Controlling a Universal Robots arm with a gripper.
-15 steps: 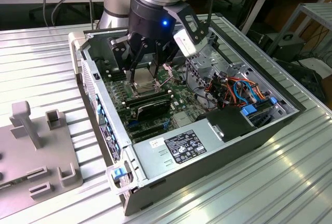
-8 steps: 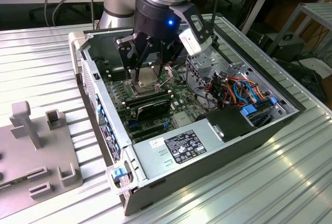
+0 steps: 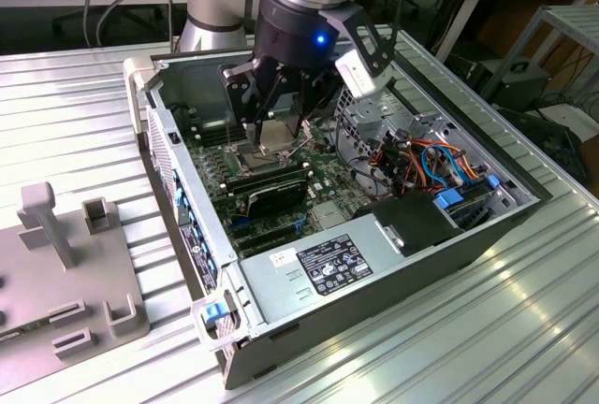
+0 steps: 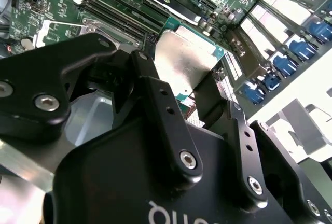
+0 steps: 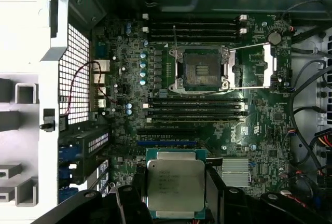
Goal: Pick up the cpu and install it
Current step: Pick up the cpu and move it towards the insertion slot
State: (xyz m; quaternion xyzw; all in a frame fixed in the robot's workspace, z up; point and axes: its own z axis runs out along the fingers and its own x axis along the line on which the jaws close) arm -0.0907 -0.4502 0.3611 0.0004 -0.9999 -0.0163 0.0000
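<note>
In the exterior view, the black gripper (image 3: 278, 122) of the arm hangs inside the open grey metal computer case (image 3: 421, 278), which stands on the ribbed aluminium bench (image 3: 487, 348). Its fingers are clenched on the small flat square cpu with a silvery-grey metal top (image 3: 277, 137). The cpu is in the air just above the green motherboard (image 3: 323, 175), near a long black rectangular card (image 3: 271, 194). A grey plastic fixture (image 3: 65, 264) lies on the bench at the exterior view's left, well apart from the case.

In the second wrist view, the cpu (image 4: 189, 58) sits between two black fingers (image 4: 155, 97), which press on its opposite edges. Its green border shows around the metal top.

In the first wrist view, the cpu (image 5: 175, 182) is grasped in the gripper (image 5: 175, 200). The square processor socket (image 5: 201, 68) is uncovered, with its hinged metal frame (image 5: 254, 68) swung open beside it. The cpu is well apart from the socket; a row of black memory slots (image 5: 194, 107) lies between them.
</note>
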